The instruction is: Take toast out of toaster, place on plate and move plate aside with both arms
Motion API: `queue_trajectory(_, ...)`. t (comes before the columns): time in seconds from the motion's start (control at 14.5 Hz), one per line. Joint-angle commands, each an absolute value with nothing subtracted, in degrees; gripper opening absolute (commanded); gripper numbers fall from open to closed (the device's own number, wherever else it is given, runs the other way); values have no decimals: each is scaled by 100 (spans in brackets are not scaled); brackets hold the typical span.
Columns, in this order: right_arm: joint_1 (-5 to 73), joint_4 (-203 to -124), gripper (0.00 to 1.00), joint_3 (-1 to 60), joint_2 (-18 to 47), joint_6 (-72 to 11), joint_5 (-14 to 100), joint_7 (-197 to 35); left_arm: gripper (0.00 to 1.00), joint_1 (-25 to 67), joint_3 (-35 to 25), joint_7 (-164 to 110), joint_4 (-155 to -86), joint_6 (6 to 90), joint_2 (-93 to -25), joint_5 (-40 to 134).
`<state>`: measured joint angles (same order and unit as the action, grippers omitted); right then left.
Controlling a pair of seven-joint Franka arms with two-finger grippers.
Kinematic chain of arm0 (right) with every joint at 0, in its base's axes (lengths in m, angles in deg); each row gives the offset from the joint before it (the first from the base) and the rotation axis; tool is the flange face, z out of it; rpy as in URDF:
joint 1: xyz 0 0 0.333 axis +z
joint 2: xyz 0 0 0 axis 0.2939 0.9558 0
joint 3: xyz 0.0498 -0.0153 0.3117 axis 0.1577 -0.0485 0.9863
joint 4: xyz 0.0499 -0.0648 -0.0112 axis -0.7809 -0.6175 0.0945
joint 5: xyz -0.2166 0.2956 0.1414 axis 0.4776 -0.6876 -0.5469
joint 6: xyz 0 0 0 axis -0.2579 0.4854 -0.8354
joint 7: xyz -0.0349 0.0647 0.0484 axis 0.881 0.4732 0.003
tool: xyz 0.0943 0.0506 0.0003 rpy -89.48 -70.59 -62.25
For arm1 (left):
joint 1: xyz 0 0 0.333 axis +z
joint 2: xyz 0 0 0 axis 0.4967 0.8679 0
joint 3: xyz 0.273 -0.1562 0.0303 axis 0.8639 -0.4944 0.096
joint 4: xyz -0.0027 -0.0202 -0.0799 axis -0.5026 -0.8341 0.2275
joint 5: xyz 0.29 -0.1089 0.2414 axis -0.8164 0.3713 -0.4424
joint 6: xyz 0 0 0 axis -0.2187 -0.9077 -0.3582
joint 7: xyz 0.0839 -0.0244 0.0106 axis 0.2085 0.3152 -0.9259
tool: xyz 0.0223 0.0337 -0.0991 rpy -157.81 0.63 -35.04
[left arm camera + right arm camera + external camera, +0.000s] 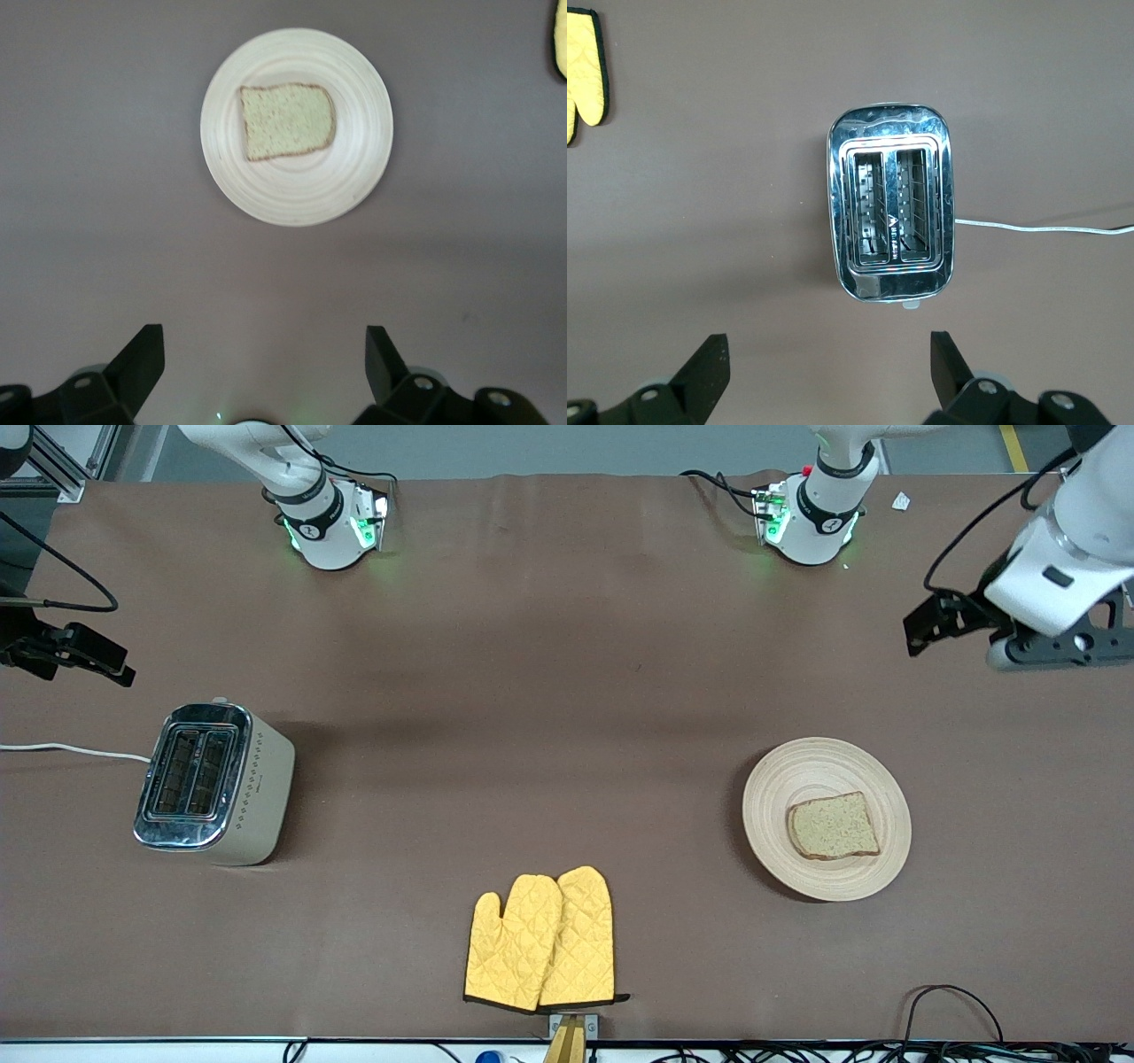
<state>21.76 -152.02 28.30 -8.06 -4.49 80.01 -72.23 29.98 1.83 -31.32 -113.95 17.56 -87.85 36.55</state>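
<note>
Yellow oven mitts (542, 942) nearest; toast (834, 826) flat on plate (780, 784), apparently squarish; both grippers (264, 365) (830, 365) wide, empty.

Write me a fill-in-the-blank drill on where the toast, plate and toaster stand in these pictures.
1. The toast lies on the ____.
2. Both slots of the toaster are ____.
3. The left gripper and right gripper each have their fingers ____.
4. The yellow oven mitts lie ____ to the front camera than the plate.

Missing words: plate; empty; open; nearer
</note>
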Motion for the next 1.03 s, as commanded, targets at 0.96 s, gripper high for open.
queue_trajectory(0.96,2122,-15308,100,2888,-941,-415,8032,-7212,100,3092,275,-2974,-11418,1561,-8915,3701)
